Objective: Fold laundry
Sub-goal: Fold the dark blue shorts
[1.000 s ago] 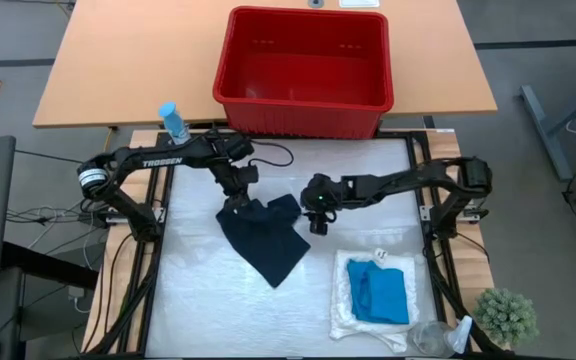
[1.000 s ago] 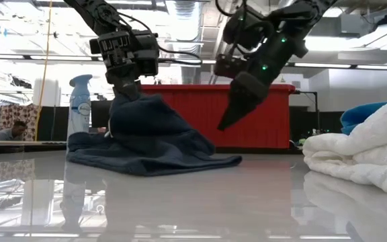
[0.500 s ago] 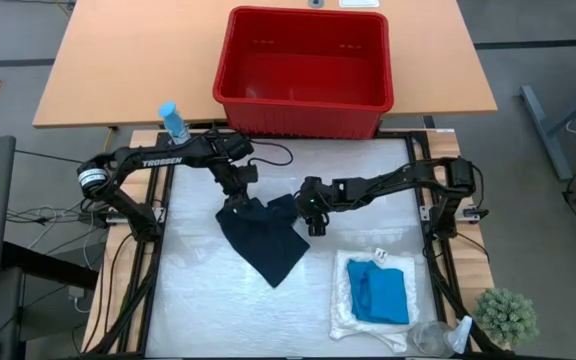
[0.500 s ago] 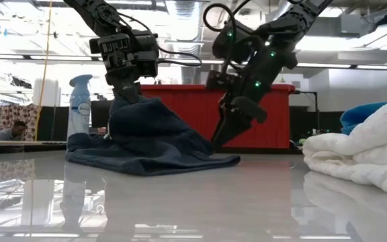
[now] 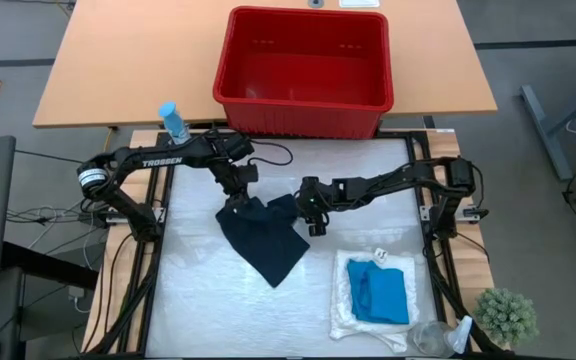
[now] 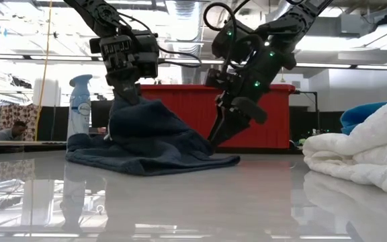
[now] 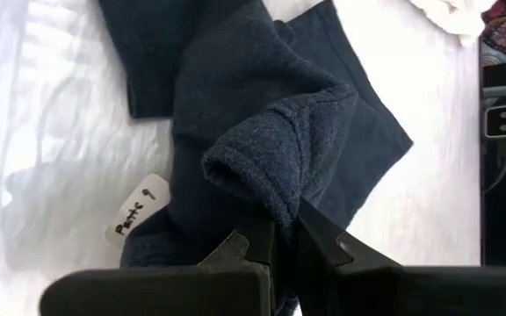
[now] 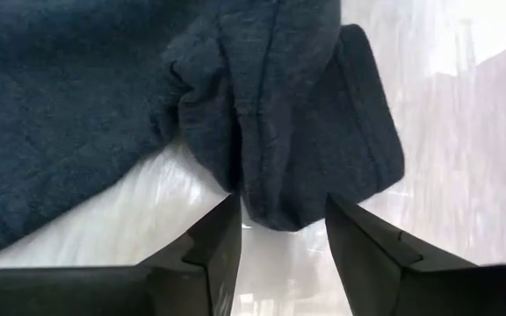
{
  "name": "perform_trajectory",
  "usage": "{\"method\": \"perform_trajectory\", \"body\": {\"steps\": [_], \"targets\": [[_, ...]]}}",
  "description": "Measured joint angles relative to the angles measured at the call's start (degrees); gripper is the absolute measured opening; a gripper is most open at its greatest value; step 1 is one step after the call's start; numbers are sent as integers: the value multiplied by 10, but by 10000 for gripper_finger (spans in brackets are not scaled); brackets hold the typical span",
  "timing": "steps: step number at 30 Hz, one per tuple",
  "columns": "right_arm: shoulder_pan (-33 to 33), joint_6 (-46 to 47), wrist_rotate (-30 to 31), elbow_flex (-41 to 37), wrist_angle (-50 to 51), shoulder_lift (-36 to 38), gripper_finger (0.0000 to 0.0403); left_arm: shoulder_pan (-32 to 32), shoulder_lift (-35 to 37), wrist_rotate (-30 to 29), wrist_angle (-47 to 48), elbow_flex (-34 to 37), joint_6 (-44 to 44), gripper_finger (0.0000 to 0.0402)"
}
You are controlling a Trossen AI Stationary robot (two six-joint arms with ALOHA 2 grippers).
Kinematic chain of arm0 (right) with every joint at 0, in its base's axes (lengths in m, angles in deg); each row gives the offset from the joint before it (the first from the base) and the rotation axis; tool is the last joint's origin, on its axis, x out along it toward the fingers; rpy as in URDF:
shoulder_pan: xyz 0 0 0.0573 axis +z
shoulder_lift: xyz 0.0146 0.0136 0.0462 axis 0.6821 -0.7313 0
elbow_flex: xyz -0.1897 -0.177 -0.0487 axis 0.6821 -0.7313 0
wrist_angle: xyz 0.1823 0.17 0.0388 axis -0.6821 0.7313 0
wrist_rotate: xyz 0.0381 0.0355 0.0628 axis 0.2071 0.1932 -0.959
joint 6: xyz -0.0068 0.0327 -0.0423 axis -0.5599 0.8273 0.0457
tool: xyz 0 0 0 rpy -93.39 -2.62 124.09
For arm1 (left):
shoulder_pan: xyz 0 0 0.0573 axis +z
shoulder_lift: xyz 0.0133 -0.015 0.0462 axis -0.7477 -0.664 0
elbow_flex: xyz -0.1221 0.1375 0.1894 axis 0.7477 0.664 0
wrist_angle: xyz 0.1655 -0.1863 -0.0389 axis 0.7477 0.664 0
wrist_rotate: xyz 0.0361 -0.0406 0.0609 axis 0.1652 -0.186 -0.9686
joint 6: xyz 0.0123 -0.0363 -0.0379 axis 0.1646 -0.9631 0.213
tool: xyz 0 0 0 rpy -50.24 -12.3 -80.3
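Note:
The dark navy garment [image 5: 263, 240] lies spread on the white table cover, with its far end drawn up into a peak [image 6: 136, 107]. My left gripper [image 5: 236, 192] is shut on that peak. My right gripper [image 5: 313, 222] is low at the garment's right corner [image 8: 279, 184] and stands open, one finger on each side of the corner. Whether the fingers touch the cloth, I cannot tell. At the near right, the turquoise garment [image 5: 383, 292] lies folded on top of the cream-white cloth [image 5: 343, 305]. My left gripper pinches a thick rolled fold [image 7: 266, 180] of the navy garment between its two fingers, near the garment's far end. The fingers slant down from the table's far left. The fold stands lifted in a peak, and the rest of the garment lies slack on the table.
The red basket [image 5: 303, 60] stands past the table's far edge. A blue-capped spray bottle [image 5: 173, 122] is at the far left corner. A clear bottle [image 5: 436, 338] and a small plant [image 5: 508, 315] are at the near right. White cover [image 5: 198, 300] shows bare at the near left.
My right gripper has come down and moved toward the table's left, to the navy garment's right corner, rolling its wrist on the way. It has stayed there for the last half second. The garment and my left gripper have kept still.

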Motion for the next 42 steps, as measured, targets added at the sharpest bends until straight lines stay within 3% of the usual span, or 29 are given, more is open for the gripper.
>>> {"method": "perform_trajectory", "body": {"steps": [13,30,33,36,42], "targets": [[0,0,-1,0,-27,0,139,0,0,-9,-10,0,-11,4],[2,18,-31,1,-37,-35,131,0,0,-14,-11,0,-18,4],[2,53,-30,2,-24,-48,97,0,0,-14,-11,0,-18,4],[5,85,-13,9,10,-47,27,0,0,-16,-11,0,-16,4],[12,115,65,48,100,-26,18,0,0,-59,-12,0,-13,4]]}}
